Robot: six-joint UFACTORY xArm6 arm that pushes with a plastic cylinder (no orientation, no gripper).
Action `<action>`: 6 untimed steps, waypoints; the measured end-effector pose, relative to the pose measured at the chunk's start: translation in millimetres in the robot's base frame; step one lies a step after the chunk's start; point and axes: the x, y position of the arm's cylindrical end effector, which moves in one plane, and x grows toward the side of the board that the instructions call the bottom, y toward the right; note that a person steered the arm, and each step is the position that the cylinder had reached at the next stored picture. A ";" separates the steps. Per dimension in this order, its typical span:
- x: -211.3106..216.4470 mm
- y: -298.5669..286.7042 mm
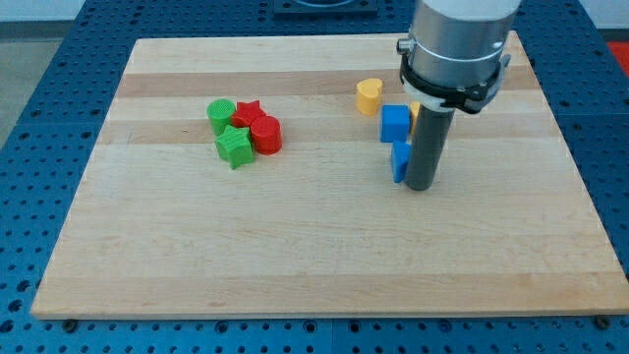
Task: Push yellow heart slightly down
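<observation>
Yellow heart (369,96) is seen near the view's top, a bit right of the middle of the wooden board (295,246). It sits flat on the wood, and nothing is touching it.

Going from the view's left, a little bunch of four blocks is found first. A green round block (221,115) is at the left of the bunch. A green star (234,147) is set just below it. A red star (250,114) is at the top of the bunch, and a red round block (266,135) is pressed close on its right. All four are packed tight together — well apart from the heart.

Next comes the heart, and just to its lower right a blue block (395,123) is placed. A second blue piece (399,161) is seen below that one, partly hidden by the rod. A small bit of orange-yellow block (415,110) peeks out beside the rod, and its shape cannot be told.

My tip (422,186) is set down on the board at the view's right, touching or just beside the lower blue piece. The tip is below and to the right of the heart, with the blue blocks in between. No gripper is carried on the arm — only the dark rod, so nothing is held.
</observation>
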 end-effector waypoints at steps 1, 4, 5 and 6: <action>-16.8 -0.2; -23.2 -10.3; 10.1 -33.0; -3.0 -64.2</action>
